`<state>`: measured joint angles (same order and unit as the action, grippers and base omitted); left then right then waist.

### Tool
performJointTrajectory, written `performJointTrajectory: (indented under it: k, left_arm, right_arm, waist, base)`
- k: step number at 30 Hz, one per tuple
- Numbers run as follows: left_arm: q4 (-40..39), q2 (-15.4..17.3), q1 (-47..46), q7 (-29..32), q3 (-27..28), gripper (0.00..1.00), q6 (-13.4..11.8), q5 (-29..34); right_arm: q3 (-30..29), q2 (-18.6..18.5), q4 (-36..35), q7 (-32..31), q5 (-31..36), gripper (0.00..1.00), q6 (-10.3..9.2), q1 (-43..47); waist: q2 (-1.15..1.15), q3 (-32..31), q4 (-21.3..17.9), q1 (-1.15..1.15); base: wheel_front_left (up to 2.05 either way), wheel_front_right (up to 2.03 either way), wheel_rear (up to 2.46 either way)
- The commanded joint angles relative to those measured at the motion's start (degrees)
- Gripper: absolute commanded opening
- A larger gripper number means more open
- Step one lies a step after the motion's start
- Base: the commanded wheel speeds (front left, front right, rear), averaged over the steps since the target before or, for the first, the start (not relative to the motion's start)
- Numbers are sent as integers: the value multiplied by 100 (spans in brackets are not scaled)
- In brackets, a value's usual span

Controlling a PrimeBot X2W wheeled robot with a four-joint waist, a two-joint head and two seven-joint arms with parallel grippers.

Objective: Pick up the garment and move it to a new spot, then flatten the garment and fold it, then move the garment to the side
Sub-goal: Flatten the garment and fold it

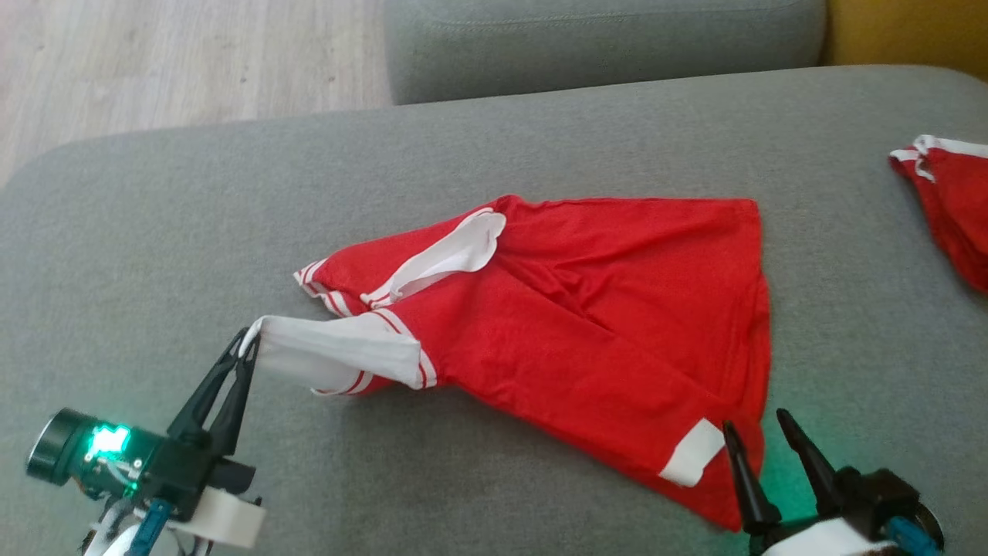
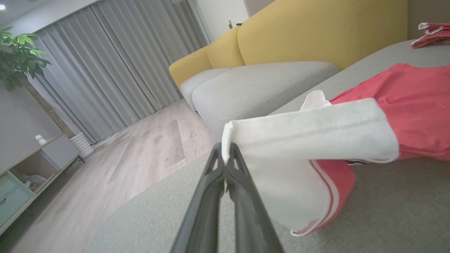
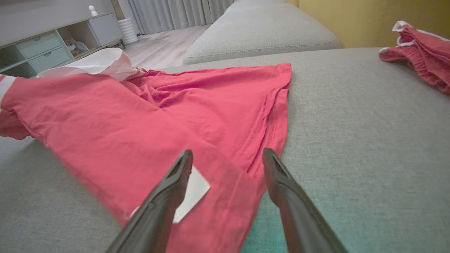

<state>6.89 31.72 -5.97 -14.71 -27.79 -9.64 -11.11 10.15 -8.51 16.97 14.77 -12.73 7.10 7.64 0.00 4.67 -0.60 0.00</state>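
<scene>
The garment [image 1: 587,309] is a red shirt with white trim, spread on the grey sofa seat [image 1: 231,193]. My left gripper [image 1: 248,340] is shut on the white edge of the garment's sleeve, holding it lifted off the cushion at the lower left. In the left wrist view the closed fingertips [image 2: 225,154] pinch the corner of the white fabric [image 2: 302,130]. My right gripper [image 1: 756,432] stands open at the lower right, its fingers straddling the garment's near red corner beside a white patch [image 1: 692,452]. The right wrist view shows the garment [image 3: 168,112] with that corner between the open fingers [image 3: 175,182].
A second red and white cloth [image 1: 953,208] lies bunched at the seat's far right edge. Another grey cushion [image 1: 602,42] and a yellow backrest [image 1: 911,31] sit beyond. Wooden floor [image 1: 154,62] lies past the seat's left edge.
</scene>
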Motion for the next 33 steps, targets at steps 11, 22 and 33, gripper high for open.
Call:
performJointTrajectory:
  k: [11, 22, 33]
  left_arm:
    - [-5, 169, -574, 11, 239, 0, 28, -75]
    - [-38, 234, -552, 6, 252, 0, -14, -121]
    - [-40, 210, -727, 76, 106, 0, 57, -80]
  right_arm:
    - [985, -918, -301, 23, -1081, 100, 39, 473]
    - [1907, -1561, -247, 23, -1828, 100, 39, 572]
    - [2528, -1680, 109, 23, -2169, 0, 39, 124]
  waist:
    - [0, 80, 233, 0]
    - [0, 176, 137, 0]
    - [0, 206, 246, 0]
  base:
    - [0, 0, 0]
    - [0, 0, 0]
    - [0, 0, 0]
